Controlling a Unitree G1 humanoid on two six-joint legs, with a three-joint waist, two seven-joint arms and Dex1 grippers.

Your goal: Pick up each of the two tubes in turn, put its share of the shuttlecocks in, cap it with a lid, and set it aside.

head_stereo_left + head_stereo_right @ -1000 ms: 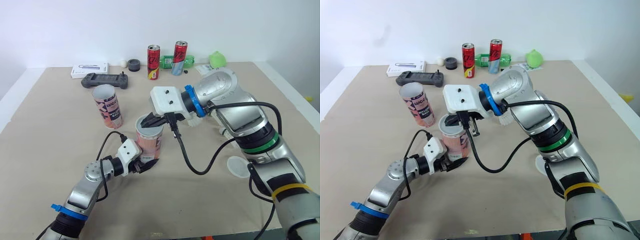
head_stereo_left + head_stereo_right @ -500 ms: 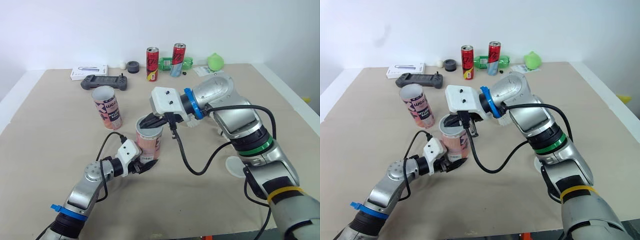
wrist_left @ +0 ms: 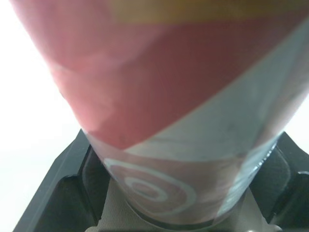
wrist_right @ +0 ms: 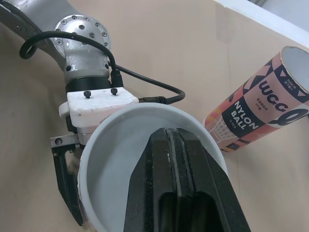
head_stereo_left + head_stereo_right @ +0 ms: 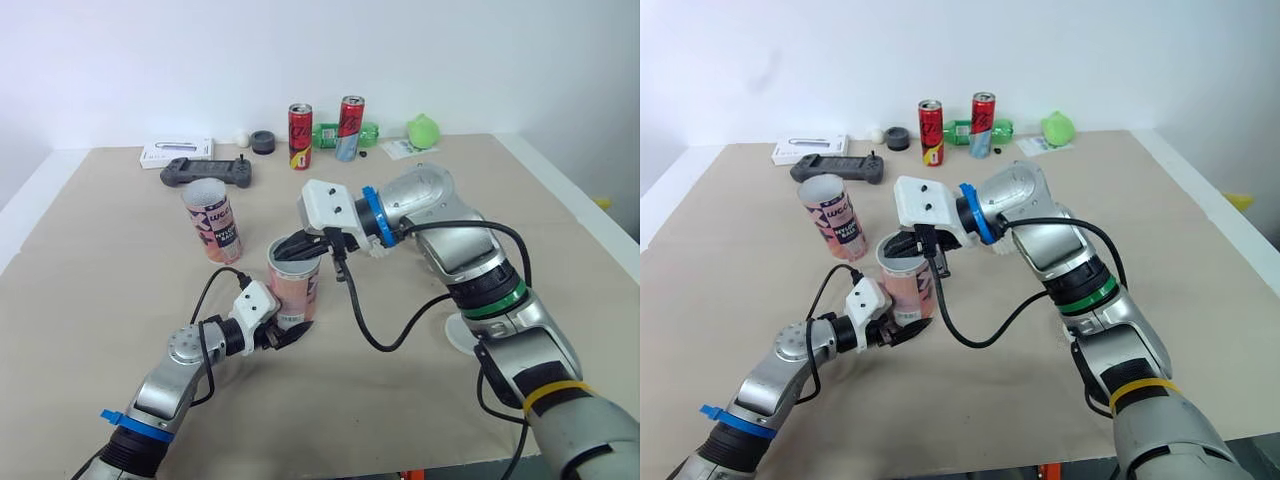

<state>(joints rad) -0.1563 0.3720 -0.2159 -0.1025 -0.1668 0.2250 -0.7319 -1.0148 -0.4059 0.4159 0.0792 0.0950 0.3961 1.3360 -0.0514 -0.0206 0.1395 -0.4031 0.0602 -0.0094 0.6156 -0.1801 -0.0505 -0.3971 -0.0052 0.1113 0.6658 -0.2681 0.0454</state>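
A pink and white tube [image 5: 294,290] stands upright at mid-table, its mouth open. My left gripper [image 5: 281,333] is shut on its base; in the left wrist view the black fingers [image 3: 53,193] flank the tube [image 3: 164,121] on both sides. My right gripper [image 5: 300,246] hangs over the tube, its two fingers pressed together and dipping into the white-lined mouth [image 4: 120,159]. A second pink tube [image 5: 211,221], also open, stands to the left and farther back. A white lid [image 5: 457,336] lies on the table, half hidden by my right forearm.
Along the far edge sit a grey game controller [image 5: 205,172], a white box [image 5: 176,152], a black roll [image 5: 264,141], two red cans [image 5: 300,122], a green bottle [image 5: 330,131] and a green lump [image 5: 422,130]. A black cable [image 5: 385,335] loops down from my right wrist.
The whole picture has shifted with the camera. Both grippers hold the same place on the near tube: left at the base, right in the mouth.
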